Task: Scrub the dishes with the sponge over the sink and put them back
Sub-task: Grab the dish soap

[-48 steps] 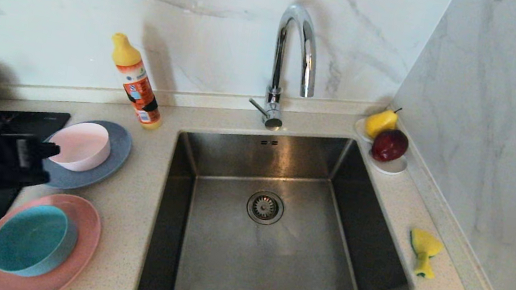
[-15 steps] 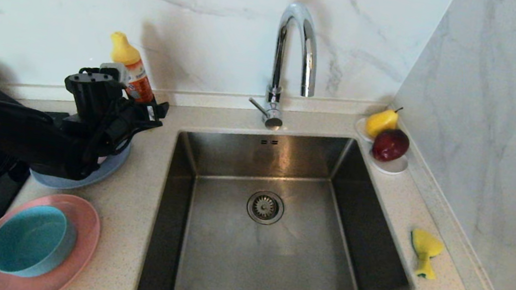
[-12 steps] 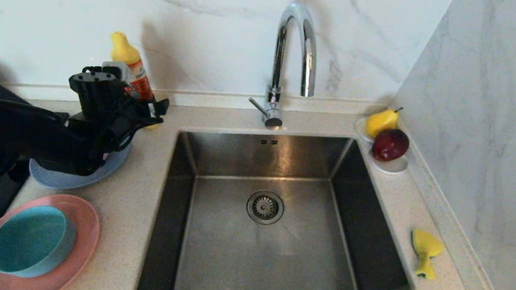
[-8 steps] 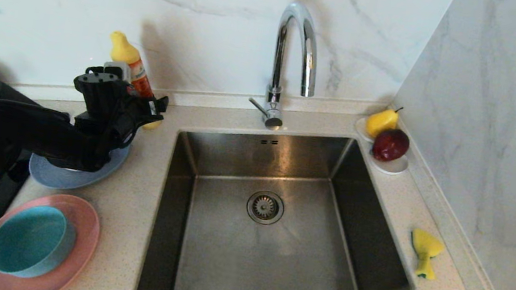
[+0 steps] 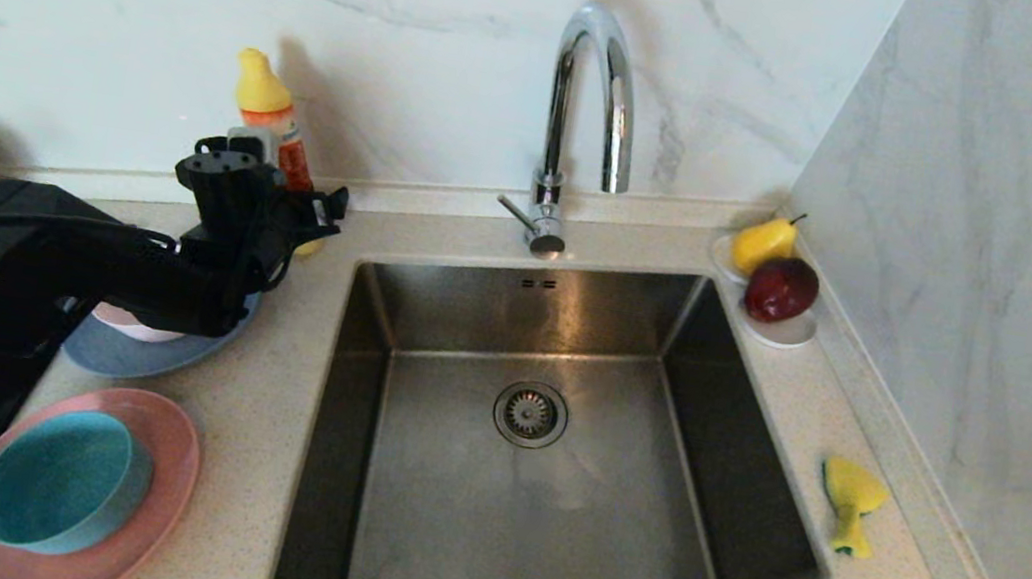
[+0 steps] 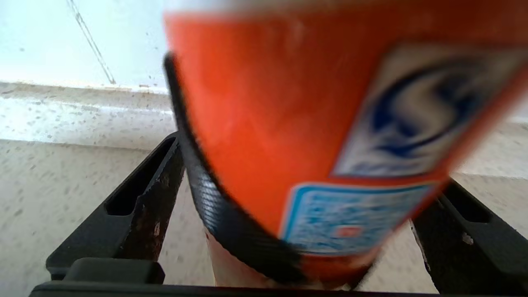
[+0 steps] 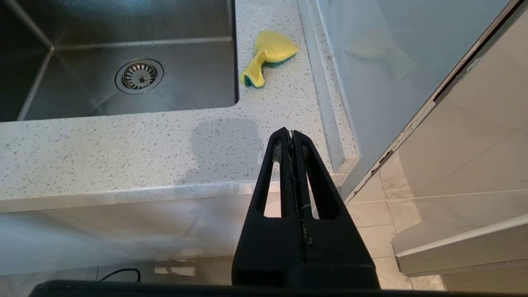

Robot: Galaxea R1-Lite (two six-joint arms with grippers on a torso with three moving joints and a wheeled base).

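Jaws of the left gripper (image 6: 297,214) stand wide apart with the orange bottle (image 6: 313,136) between them; whether the fingers (image 6: 136,214) press its sides cannot be told, and the bottle fills most of the left wrist view, leaning. From the head camera the left gripper (image 5: 309,215) sits at the back left of the counter (image 5: 276,417), at the bottle (image 5: 279,140), whose yellow cap shows above it near the wall.

Under and behind that arm lies the grey-blue plate (image 5: 154,350) with the pale pink bowl (image 5: 133,322) on it, mostly hidden. At the front left corner the salmon-pink plate (image 5: 165,452) carries the teal bowl (image 5: 60,478). Both stacks sit left of the sink (image 5: 513,451).

The sink is empty, drain (image 5: 530,414) at its centre, tap (image 5: 586,118) behind its rear edge. At the back right corner a white dish (image 5: 778,331) holds a pear (image 5: 763,244) and a dark red fruit (image 5: 781,288).

The sponge (image 5: 848,498) lies twisted on the counter strip right of the sink, just beside its right edge, untouched. The right gripper (image 7: 291,140), jaws closed on nothing, hangs parked off the counter's front right edge.

Progress, as a judgement: no scrubbing has begun. No dish is over the sink and the sponge is not in hand; the present step appears to concern the bottle. All four dishes remain to be scrubbed and returned.
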